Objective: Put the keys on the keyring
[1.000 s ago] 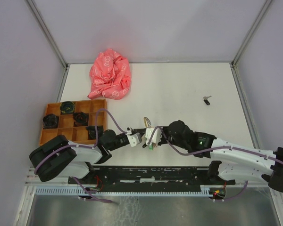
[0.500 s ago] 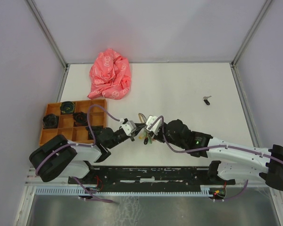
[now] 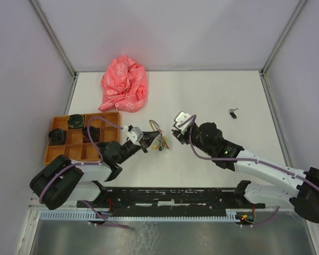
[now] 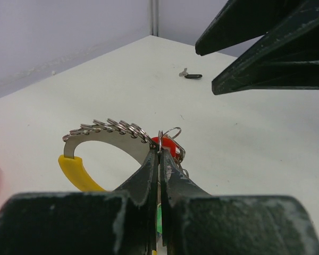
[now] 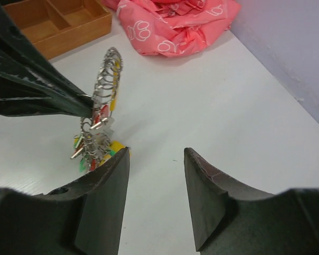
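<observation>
Progress, as far as views show: roughly halfway. Red-headed key [image 4: 168, 146] looks to be already hanging in the bunch on the keyring [image 3: 156, 139], though the exact loop it's on is too small to tell. Black-headed key [image 3: 233, 112] is loose on the table [image 3: 202, 95], well apart from both arms, toward the far right side. Left to do, I'd judge: fetch that key & thread it on.

L gripper [image 4: 159, 155]: jaws pinched tight on one small split ring of the keyring, holding the curved metal carrier up off the table, w/ its row of rings on top. R gripper [image 5: 155, 155]: jaws about half apart, nothing between them, just beside the bunch, not touching.

Count: several keys (red, yellow, green & black ones hanging in the bunch, 1 loose black); 1 keyring carrier w/ many small rings; 1 pink cloth [image 3: 123, 84], crumpled at far left; 1 orange compartment tray [image 3: 50, 157] w/ approx 4 dark items inside.
</observation>
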Controlling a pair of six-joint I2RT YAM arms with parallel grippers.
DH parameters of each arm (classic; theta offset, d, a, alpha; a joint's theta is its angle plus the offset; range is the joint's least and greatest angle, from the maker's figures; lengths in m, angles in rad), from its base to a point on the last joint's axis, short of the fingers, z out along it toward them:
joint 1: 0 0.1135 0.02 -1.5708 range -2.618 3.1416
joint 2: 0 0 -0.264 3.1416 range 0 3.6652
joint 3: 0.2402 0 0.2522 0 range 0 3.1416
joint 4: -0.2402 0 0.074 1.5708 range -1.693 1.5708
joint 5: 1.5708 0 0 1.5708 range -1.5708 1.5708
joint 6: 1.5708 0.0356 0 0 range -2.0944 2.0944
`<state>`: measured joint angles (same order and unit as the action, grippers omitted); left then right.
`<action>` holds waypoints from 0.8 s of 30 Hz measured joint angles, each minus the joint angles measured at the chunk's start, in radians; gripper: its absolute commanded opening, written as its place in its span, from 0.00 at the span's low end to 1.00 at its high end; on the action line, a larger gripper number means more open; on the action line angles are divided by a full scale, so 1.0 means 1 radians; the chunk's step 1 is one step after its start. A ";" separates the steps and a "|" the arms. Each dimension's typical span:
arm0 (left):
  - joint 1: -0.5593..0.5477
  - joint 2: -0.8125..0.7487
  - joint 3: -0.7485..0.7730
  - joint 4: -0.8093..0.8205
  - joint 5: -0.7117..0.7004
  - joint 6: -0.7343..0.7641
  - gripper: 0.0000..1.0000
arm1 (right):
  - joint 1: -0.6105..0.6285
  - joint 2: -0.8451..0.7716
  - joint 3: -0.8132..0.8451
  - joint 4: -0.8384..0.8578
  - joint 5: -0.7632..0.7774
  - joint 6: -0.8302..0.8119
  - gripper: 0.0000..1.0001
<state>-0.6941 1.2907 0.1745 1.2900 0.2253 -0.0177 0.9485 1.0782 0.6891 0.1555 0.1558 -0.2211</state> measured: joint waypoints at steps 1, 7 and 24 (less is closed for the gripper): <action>0.005 -0.004 0.000 0.000 0.005 -0.005 0.03 | -0.024 0.000 0.000 0.011 -0.021 -0.001 0.56; 0.017 -0.022 0.011 -0.010 0.020 -0.018 0.03 | -0.069 0.015 0.027 0.006 -0.126 -0.022 0.53; 0.027 -0.043 0.116 -0.034 0.069 -0.018 0.03 | -0.166 0.083 0.133 0.017 -0.395 -0.051 0.41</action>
<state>-0.6670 1.2476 0.2905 1.2556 0.2947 -0.0357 0.7830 1.1610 0.8219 0.1722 -0.2394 -0.2726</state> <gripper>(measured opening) 0.046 0.411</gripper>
